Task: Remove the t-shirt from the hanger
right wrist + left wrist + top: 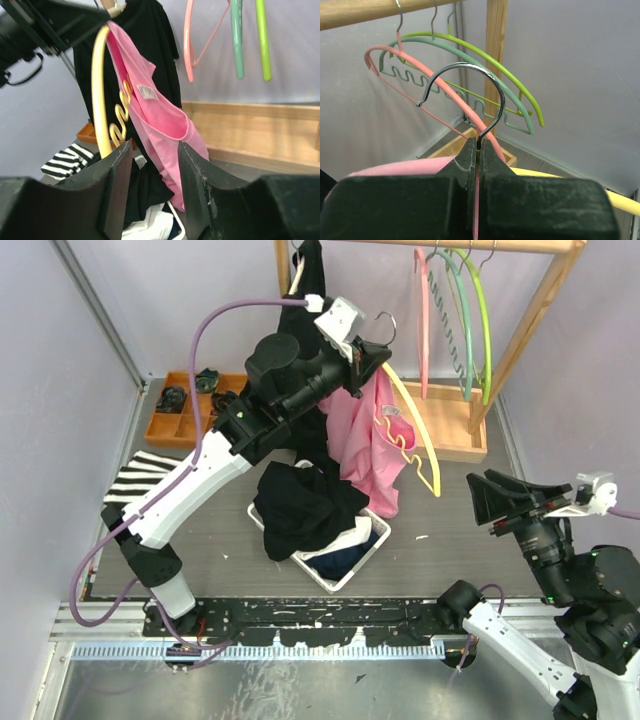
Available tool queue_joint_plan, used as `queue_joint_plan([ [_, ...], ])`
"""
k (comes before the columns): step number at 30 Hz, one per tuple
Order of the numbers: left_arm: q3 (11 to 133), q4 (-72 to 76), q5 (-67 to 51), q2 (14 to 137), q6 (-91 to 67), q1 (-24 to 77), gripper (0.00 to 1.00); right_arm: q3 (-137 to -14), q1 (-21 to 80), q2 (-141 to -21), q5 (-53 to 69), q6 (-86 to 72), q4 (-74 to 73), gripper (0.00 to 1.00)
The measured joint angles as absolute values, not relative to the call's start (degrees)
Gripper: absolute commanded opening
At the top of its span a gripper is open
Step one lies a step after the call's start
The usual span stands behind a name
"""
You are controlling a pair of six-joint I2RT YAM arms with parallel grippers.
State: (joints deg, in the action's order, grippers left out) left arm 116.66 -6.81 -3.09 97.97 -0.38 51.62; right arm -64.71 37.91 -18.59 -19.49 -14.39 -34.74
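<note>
Light is bright, even and diffuse, with soft shadows. The right gripper's (154, 150) fingers (117, 195) loom dark and blurred; above the left gripper (478, 145) the steel hook (465, 64) carries a thin highlight.

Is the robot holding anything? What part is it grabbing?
The left gripper is shut on the yellow hanger, pinching the base of its metal hook. The pink t-shirt hangs from it. The right gripper is open and holds nothing.

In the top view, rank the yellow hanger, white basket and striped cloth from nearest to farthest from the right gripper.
1. yellow hanger, just left of the right gripper.
2. white basket, mid-table, further left.
3. striped cloth, at the far left edge.
</note>
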Motion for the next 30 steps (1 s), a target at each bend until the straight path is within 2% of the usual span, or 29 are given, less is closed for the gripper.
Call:
queue_joint_plan([
  [7, 112.97, -6.20, -1.74, 97.36, 2.79, 54.83, 0.00, -70.81, 37.91, -23.00, -17.37, -12.80, -33.85, 0.51],
  [18, 112.68, -7.35, 0.84, 97.67, 5.56, 57.43, 0.00, -69.19, 37.91, -33.47, -13.19, -12.36, -31.42, 0.53],
  [30, 113.06, -8.12, 2.83, 99.48, 7.25, 59.72, 0.00, -68.88, 37.91, -34.11, -10.59, -12.36, -30.00, 0.53],
])
